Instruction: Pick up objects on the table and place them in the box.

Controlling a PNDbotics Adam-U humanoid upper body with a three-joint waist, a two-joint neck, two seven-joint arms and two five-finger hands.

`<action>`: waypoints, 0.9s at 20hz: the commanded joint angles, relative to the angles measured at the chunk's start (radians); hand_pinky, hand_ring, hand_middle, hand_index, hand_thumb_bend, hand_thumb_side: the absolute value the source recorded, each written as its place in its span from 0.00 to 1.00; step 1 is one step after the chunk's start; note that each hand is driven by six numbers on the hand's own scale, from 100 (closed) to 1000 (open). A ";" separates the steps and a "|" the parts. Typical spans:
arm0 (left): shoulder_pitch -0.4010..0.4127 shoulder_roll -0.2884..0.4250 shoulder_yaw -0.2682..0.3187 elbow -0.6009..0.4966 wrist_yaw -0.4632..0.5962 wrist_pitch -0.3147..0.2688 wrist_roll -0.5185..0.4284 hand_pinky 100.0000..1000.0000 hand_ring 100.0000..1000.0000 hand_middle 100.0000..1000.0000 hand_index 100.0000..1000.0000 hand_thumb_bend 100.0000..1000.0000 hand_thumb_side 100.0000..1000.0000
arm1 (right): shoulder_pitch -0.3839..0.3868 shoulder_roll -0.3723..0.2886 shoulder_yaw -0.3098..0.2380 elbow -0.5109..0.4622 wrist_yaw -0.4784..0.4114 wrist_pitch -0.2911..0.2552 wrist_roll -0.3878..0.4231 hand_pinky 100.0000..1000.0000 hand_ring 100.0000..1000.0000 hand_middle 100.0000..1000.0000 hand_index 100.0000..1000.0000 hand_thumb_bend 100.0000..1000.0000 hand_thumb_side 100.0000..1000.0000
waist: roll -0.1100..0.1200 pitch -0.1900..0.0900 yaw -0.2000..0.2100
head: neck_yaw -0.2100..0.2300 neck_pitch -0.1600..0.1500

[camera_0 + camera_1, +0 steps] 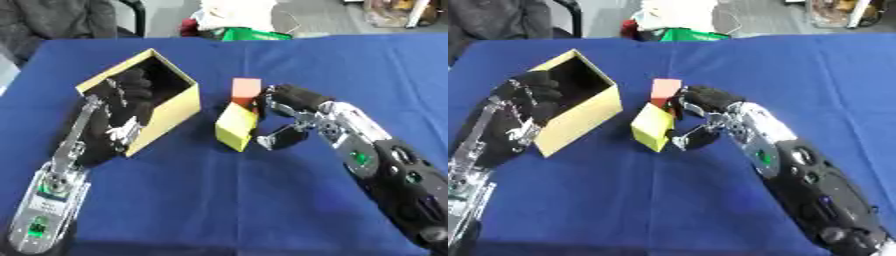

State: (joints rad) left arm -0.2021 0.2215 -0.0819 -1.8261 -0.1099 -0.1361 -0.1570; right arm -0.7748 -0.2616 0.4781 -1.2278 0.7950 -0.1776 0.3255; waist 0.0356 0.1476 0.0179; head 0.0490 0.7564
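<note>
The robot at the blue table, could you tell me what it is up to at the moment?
It is clearing blocks into a box. The right hand has its fingers and thumb curled round a yellow block, which looks tilted on the blue table. A red block sits just behind it. The left hand hovers near the open yellow box. Neither block is in the box yet.

Blue tablecloth [262,200]; green item [249,35] beyond.
</note>
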 commanded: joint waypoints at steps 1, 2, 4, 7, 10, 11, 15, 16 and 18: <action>-0.011 0.017 0.007 -0.022 0.005 0.000 0.003 0.65 0.69 0.67 0.84 0.30 0.46 | -0.026 -0.027 -0.023 -0.028 -0.026 0.018 -0.022 0.70 0.68 0.41 0.50 0.00 0.17 | 0.000 -0.015 0.000 | 0.001 -0.002; -0.011 0.017 0.008 -0.023 0.005 0.000 0.003 0.65 0.69 0.67 0.84 0.30 0.46 | -0.028 -0.032 -0.027 -0.033 -0.034 0.025 -0.025 0.70 0.68 0.40 0.50 0.00 0.17 | -0.001 -0.016 0.000 | 0.001 -0.002; -0.011 0.018 0.009 -0.027 0.006 -0.001 0.003 0.65 0.69 0.67 0.84 0.31 0.46 | -0.033 -0.044 -0.038 -0.045 -0.055 0.040 -0.029 0.70 0.68 0.40 0.50 0.00 0.17 | -0.002 -0.018 0.002 | 0.002 -0.003; -0.013 0.022 0.008 -0.042 0.009 -0.006 0.003 0.65 0.69 0.67 0.84 0.31 0.45 | -0.048 -0.069 -0.054 -0.072 -0.085 0.063 -0.032 0.70 0.68 0.40 0.50 0.00 0.17 | -0.004 -0.022 0.011 | 0.002 -0.002; -0.016 0.023 0.007 -0.055 0.013 -0.008 -0.002 0.65 0.69 0.67 0.84 0.31 0.44 | -0.068 -0.097 -0.070 -0.099 -0.103 0.083 -0.036 0.70 0.68 0.41 0.50 0.00 0.18 | -0.006 -0.024 0.027 | 0.000 -0.005; -0.018 0.022 0.006 -0.057 0.015 -0.008 -0.004 0.65 0.69 0.67 0.84 0.31 0.44 | -0.075 -0.107 -0.076 -0.106 -0.106 0.088 -0.038 0.70 0.68 0.41 0.50 0.00 0.17 | -0.006 -0.024 0.035 | -0.002 -0.007; -0.035 0.009 -0.003 -0.063 0.025 -0.010 -0.013 0.65 0.69 0.67 0.84 0.31 0.44 | -0.107 -0.139 -0.096 -0.113 -0.109 0.105 -0.047 0.71 0.68 0.41 0.50 0.00 0.17 | -0.006 -0.023 0.082 | -0.024 -0.019; -0.041 0.004 -0.005 -0.064 0.028 -0.010 -0.014 0.65 0.69 0.67 0.84 0.31 0.43 | -0.114 -0.143 -0.100 -0.112 -0.107 0.107 -0.050 0.71 0.68 0.41 0.50 0.00 0.17 | -0.006 -0.022 0.096 | -0.030 -0.023; -0.054 -0.004 -0.009 -0.068 0.033 -0.011 -0.014 0.65 0.69 0.67 0.84 0.31 0.43 | -0.127 -0.147 -0.108 -0.105 -0.101 0.109 -0.055 0.71 0.68 0.41 0.50 0.00 0.17 | -0.006 -0.021 0.121 | -0.043 -0.029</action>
State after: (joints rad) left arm -0.2410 0.2147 -0.0890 -1.8689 -0.0847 -0.1456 -0.1672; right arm -0.8776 -0.3848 0.3866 -1.3168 0.6938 -0.0734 0.2762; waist 0.0290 0.1397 0.1461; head 0.0132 0.7402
